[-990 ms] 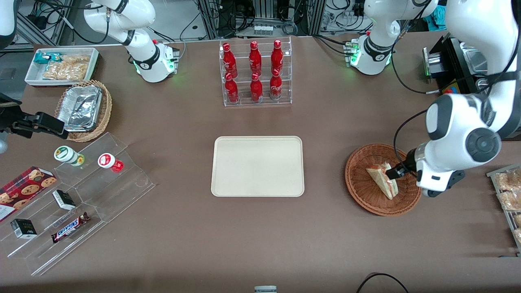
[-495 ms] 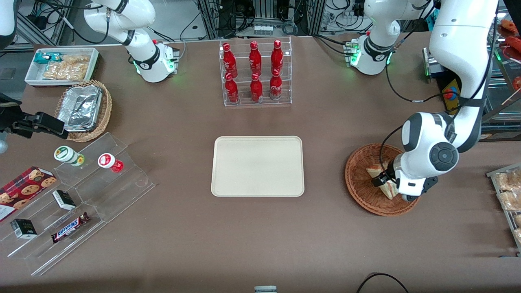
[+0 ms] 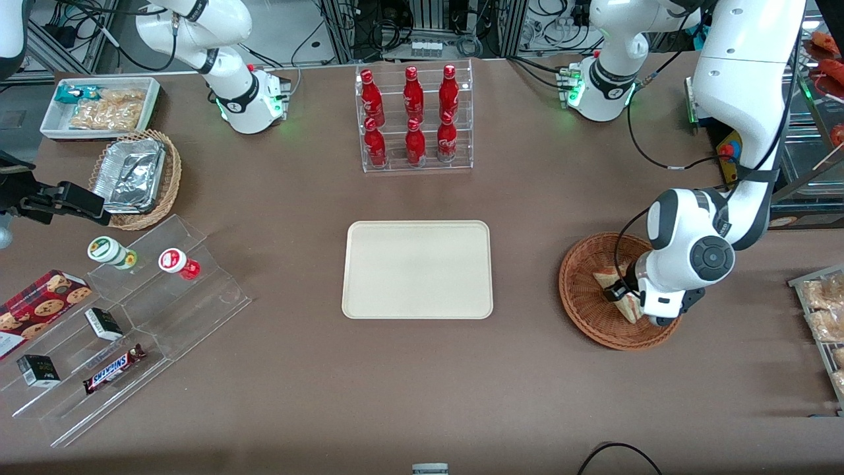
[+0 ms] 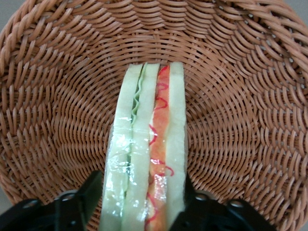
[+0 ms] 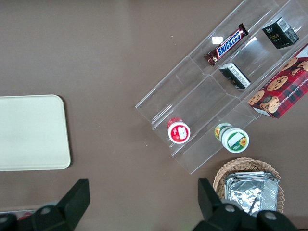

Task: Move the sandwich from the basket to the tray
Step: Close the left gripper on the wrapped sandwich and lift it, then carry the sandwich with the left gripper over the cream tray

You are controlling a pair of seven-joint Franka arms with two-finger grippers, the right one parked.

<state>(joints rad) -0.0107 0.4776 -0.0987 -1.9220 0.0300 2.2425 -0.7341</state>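
Your claw [image 4: 139, 202] sat low in the basket [image 3: 583, 290], its two black fingers [image 4: 89, 192] pressed against both bread faces of the sandwich [image 4: 144, 154], which stood on edge. The tray [image 3: 417, 269] lay well apart on the counter [image 3: 422, 382].

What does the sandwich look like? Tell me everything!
The sandwich is a wedge of white bread slices standing on edge, with green lettuce in one layer and orange-red filling in the next. Shiny clear wrap covers it. It lies in the brown woven basket, resting on the weave. The tool is down around it, one black finger on each side against the outer bread slices. The tray has nothing on it, so the sandwich has not been moved there.
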